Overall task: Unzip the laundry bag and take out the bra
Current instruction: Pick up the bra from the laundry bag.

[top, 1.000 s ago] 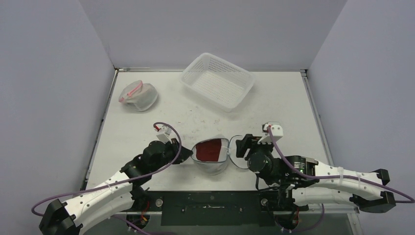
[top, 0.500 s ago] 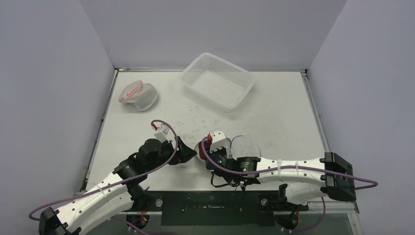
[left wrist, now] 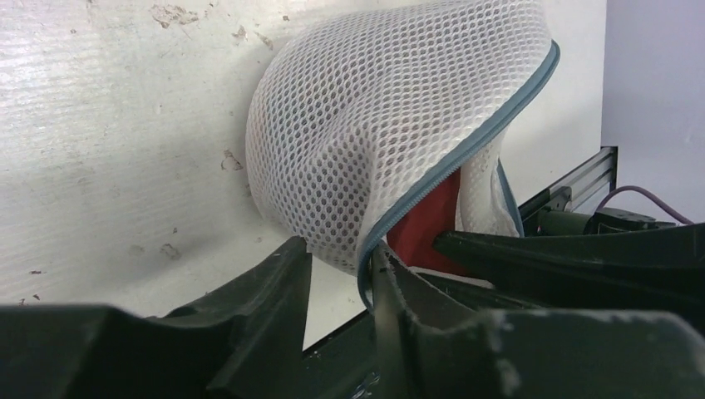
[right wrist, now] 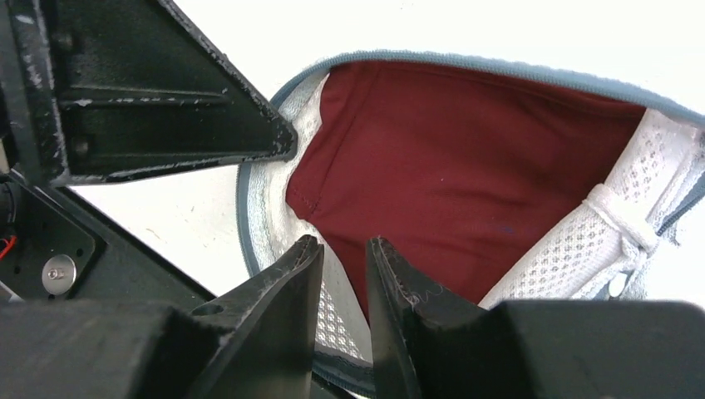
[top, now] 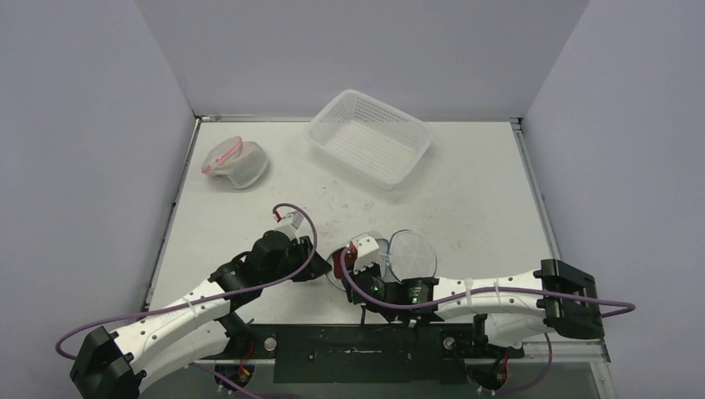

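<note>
A white honeycomb-mesh laundry bag (left wrist: pixel 374 125) with a grey-blue zip lies on the white worktop (top: pixel 465 191) close to its near edge, between the two arms. The zip is undone and the mouth gapes. One round mesh flap lies spread flat on the worktop towards the right.

The left gripper (left wrist: pixel 341 253) has its jaws part open around the zipped rim of the bag: mesh and zip tape run down into the narrow gap between the black fingers.

A dark red cloth bra (right wrist: pixel 465 166) sits inside the bag, filling most of the opening. In the left wrist view a strip of it shows through the parted zip.

The right arm reaches leftward across the near edge, and the right gripper (right wrist: pixel 342 243) is at the bag's mouth. Its jaws are part open over the lower hem of the bra, with some white mesh lining visible in the gap below.

Farther back stands a clear perforated plastic basket (top: pixel 370 137). At the far left lies a second white mesh pouch (top: pixel 237 164) with a pink zip, well apart from the arms.
</note>
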